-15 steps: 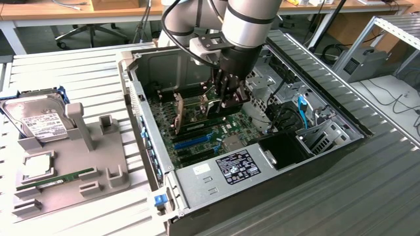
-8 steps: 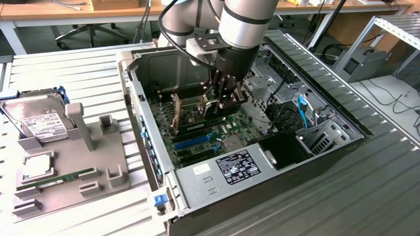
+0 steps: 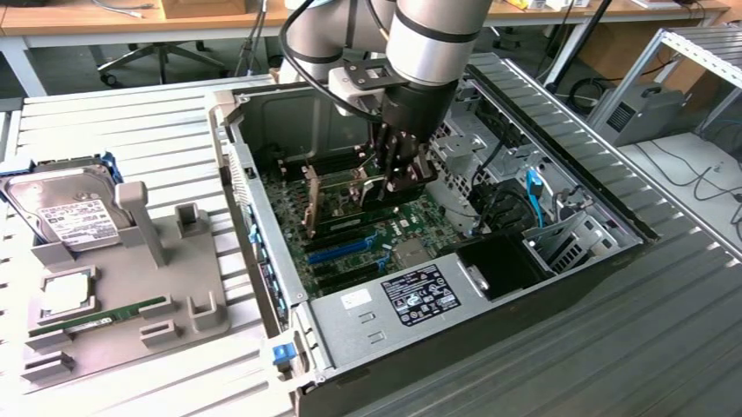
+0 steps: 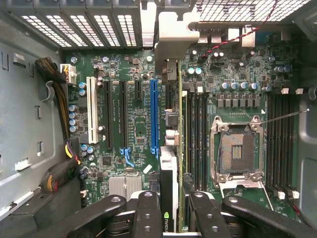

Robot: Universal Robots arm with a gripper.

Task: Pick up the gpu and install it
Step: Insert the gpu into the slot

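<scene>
Inside the open computer case [image 3: 249, 217], the gripper [image 3: 394, 178] hangs low over the motherboard [image 4: 124, 148] with its fingers [image 4: 148, 213] closed on the gpu [image 4: 168, 163], one dark pad against each face of the card. The wrist view looks along the card's length as it stands on edge, its pale metal bracket [image 4: 173, 34] toward the case's rear wall and its lower edge just beside the blue slot [image 4: 154, 114]; whether it touches any slot cannot be told. I judge the card light and stiff but fragile: a thin board with small parts and a contact edge that bending or a skewed push could harm. The flat faces near the upper edge, as gripped now, look the safest hold, clear of contacts and bracket. Well apart, on the grey fixture [image 3: 174, 287] beside the case, lie the hard drive [image 3: 69, 213] and a RAM stick [image 3: 99, 317]
</scene>
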